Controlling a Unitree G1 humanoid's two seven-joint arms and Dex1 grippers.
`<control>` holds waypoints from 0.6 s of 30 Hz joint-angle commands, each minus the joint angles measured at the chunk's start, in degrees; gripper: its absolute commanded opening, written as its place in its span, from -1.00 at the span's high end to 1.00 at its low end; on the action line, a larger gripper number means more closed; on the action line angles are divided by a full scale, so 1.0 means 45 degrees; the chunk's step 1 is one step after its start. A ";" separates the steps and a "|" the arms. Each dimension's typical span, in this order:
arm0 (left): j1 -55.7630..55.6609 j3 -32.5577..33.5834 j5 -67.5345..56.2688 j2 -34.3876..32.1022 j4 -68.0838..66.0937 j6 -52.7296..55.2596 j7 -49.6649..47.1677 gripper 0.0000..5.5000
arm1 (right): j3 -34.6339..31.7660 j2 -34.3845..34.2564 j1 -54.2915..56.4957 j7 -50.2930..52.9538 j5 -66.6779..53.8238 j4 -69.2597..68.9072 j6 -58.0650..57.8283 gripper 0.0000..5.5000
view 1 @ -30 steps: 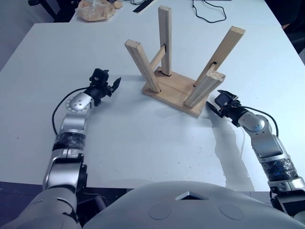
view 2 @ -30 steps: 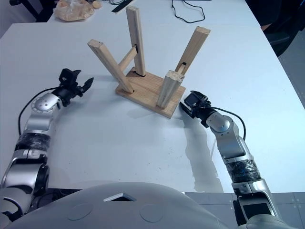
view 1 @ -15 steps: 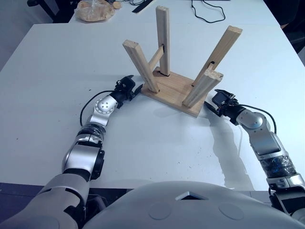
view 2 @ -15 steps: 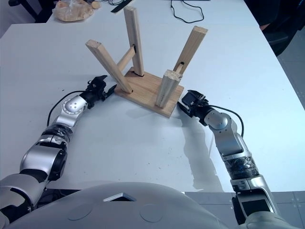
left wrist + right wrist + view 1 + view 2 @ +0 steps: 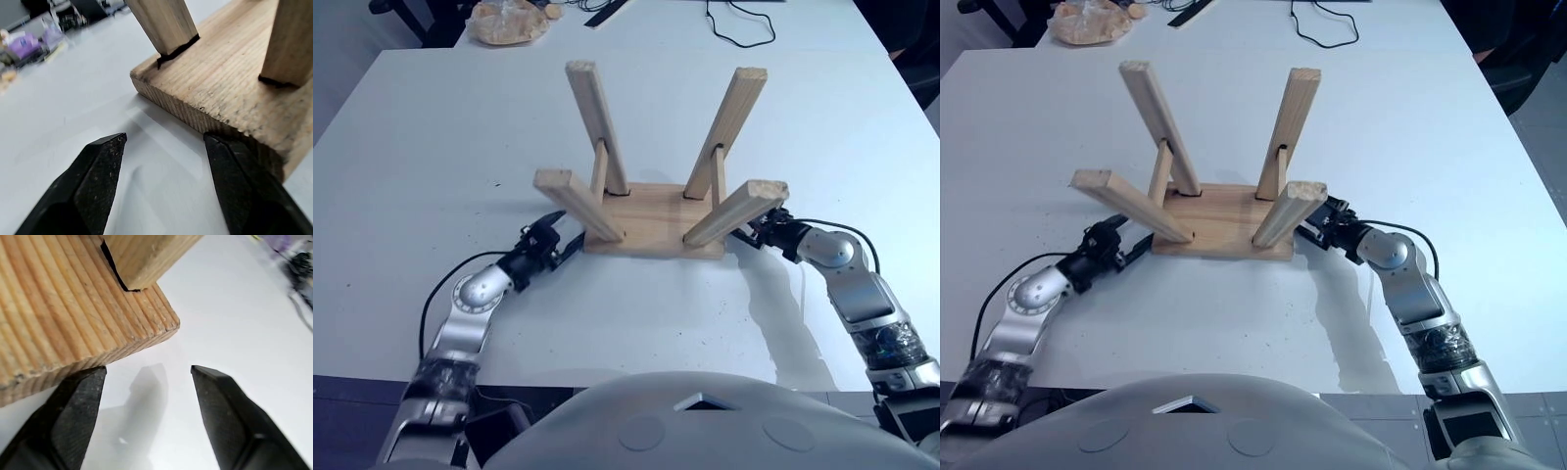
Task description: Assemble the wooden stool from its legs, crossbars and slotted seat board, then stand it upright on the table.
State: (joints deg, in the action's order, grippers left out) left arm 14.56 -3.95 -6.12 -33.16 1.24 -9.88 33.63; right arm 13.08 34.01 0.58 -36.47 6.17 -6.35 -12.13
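The near right leg point(image 5: 736, 208) covers part of the right claw point(image 5: 759, 233), and the near left leg point(image 5: 578, 204) hides the tip of the left claw point(image 5: 564, 244). Both wrist views cut off the seat board point(image 5: 234, 83) and the legs just above their slots. Behind the board, blurred clutter point(image 5: 29, 44) cannot be made out. The bag point(image 5: 509, 20) and cable point(image 5: 740, 29) run off the picture's top edge.

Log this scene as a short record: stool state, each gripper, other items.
Stool: upside down, seat board flat on the table, four legs pointing up
Left gripper: open, at the board's near left corner
Right gripper: open, at the board's near right corner
Other: bag at the table's far left corner
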 commanded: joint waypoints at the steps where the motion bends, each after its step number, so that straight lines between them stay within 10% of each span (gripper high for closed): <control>1: 0.0943 -0.0170 -0.0569 -0.0063 0.2636 0.1527 0.0323 -0.07 | 0.0630 -0.0233 -0.0753 -0.1288 -0.1104 -0.1020 -0.0634 -0.17; 18: 0.3091 0.0502 0.0904 0.0150 0.1986 0.0213 -0.0143 -0.07 | -0.0910 0.1578 -0.3991 -0.1792 -0.1984 -0.3148 -0.1463 -0.17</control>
State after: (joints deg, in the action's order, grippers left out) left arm 29.13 0.95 -4.63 -32.97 11.64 -9.18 32.26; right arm 6.84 40.84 -15.57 -43.60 -3.13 -20.33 -16.54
